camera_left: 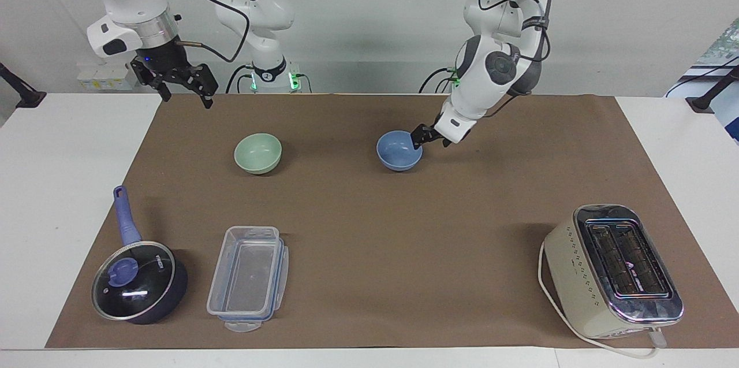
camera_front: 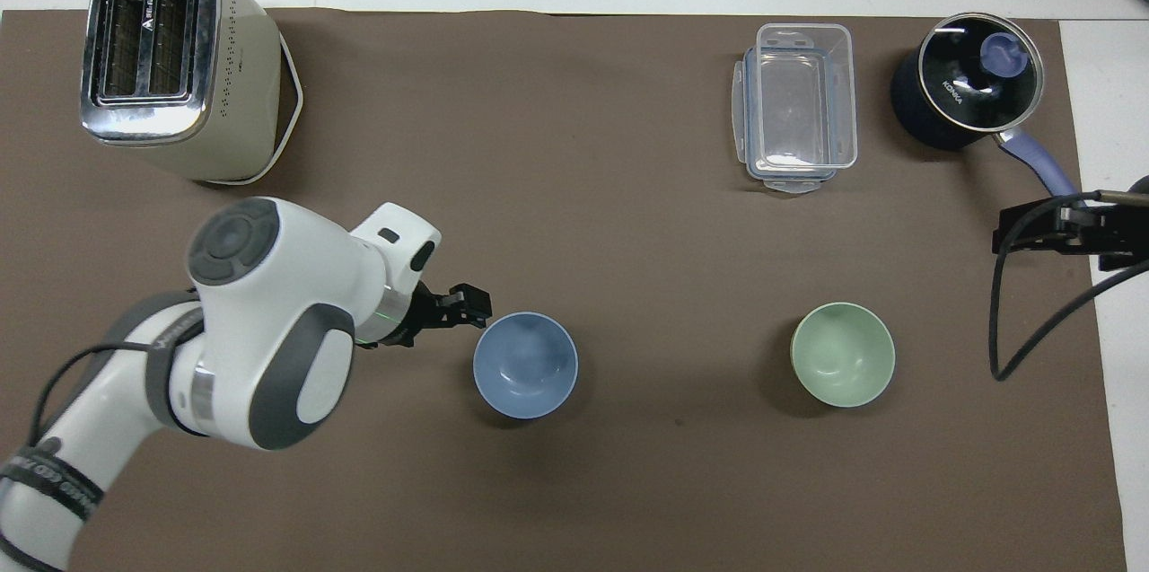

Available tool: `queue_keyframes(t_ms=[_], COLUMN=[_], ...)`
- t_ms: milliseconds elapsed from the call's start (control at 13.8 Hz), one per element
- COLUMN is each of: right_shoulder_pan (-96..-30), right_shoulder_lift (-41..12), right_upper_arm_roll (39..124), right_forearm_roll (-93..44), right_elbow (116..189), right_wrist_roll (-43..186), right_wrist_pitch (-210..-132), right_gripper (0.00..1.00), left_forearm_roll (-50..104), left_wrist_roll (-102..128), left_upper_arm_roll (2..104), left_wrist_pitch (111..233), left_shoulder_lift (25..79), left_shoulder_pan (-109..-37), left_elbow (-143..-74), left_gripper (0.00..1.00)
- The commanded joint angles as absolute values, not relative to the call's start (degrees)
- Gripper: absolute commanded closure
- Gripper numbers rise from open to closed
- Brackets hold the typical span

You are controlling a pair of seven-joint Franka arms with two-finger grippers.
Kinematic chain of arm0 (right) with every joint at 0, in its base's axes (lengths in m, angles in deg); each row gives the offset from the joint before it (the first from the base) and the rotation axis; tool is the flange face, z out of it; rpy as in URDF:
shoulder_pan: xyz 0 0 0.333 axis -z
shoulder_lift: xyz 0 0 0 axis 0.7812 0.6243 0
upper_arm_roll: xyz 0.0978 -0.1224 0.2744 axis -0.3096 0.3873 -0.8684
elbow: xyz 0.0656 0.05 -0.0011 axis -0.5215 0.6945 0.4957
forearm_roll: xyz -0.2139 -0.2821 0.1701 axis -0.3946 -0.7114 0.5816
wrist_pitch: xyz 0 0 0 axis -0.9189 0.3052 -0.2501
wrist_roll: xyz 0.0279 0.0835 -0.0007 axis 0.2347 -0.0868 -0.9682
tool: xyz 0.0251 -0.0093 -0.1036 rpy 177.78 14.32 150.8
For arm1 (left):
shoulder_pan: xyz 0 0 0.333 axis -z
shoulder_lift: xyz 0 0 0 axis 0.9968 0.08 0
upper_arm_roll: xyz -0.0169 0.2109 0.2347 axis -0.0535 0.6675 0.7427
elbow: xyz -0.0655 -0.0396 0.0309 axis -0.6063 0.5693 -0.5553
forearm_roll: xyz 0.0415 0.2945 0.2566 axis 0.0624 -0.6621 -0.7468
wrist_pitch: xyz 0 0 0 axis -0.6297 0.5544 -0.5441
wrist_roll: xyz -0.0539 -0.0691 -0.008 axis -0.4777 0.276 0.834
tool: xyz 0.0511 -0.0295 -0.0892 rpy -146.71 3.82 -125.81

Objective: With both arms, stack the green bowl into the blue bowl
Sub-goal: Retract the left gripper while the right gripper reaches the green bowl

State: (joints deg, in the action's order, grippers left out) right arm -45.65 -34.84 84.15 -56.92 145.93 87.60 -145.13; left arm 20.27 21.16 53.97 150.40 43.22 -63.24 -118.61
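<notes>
The blue bowl (camera_left: 399, 150) (camera_front: 525, 364) stands upright on the brown mat, with nothing touching it. My left gripper (camera_left: 430, 138) (camera_front: 474, 306) hangs open and empty just off the bowl's rim, toward the left arm's end of the table. The green bowl (camera_left: 258, 152) (camera_front: 842, 354) sits alone on the mat toward the right arm's end, level with the blue one. My right gripper (camera_left: 185, 99) (camera_front: 1064, 226) is open and empty, raised over the mat's corner at the right arm's end, well apart from the green bowl.
A cream toaster (camera_left: 612, 270) (camera_front: 171, 60) stands farther from the robots at the left arm's end. A clear plastic container (camera_left: 248, 275) and a dark blue lidded saucepan (camera_left: 138, 281) sit farther out than the green bowl. A cable hangs from the right arm.
</notes>
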Motion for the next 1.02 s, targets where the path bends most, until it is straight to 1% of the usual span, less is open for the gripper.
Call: queue_keyframes(t_ms=[0, 145, 291, 436, 582, 655, 945], right_shoulder_pan=[-43.72, -43.55, -42.49, -42.05, -41.96, -41.53, -41.35], right_shoulder_lift=[-37.63, -38.34, -39.13, -39.22, -39.22, -39.22, -39.04], right_upper_arm_roll=[84.01, 84.01, 84.10, 84.19, 84.36, 84.37, 84.37], right_forearm_roll=[-56.24, -56.15, -52.57, -51.05, -50.96, -50.96, -49.57], right_elbow=[152.69, 156.99, 162.35, 166.05, 168.78, 170.79, 179.32], right_wrist_roll=[83.48, 82.25, 78.40, 73.30, 72.93, 72.84, 72.75], right_wrist_pitch=[-149.96, -152.08, -156.11, -157.53, -158.50, -160.07, -168.07], right_gripper=[0.00, 0.00, 0.00, 0.00, 0.00, 0.00, 0.00], left_forearm_roll=[15.88, 14.73, 14.46, 14.46, 14.37, 13.07, 3.41], left_wrist_roll=[17.41, 13.01, 9.67, 3.97, 0.00, -1.06, -1.50], left_upper_arm_roll=[53.65, 53.65, 53.65, 53.65, 53.74, 53.74, 53.74], left_wrist_pitch=[143.75, 141.89, 140.66, 140.13, 139.87, 138.56, 133.29], left_shoulder_lift=[43.44, 43.80, 44.67, 45.12, 44.85, 44.85, 44.94], left_shoulder_pan=[-68.35, -72.38, -77.04, -80.65, -83.47, -84.61, -85.15], left_elbow=[-111.62, -107.31, -103.61, -102.02, -101.58, -100.79, -95.70], left_gripper=[0.00, 0.00, 0.00, 0.00, 0.00, 0.00, 0.00])
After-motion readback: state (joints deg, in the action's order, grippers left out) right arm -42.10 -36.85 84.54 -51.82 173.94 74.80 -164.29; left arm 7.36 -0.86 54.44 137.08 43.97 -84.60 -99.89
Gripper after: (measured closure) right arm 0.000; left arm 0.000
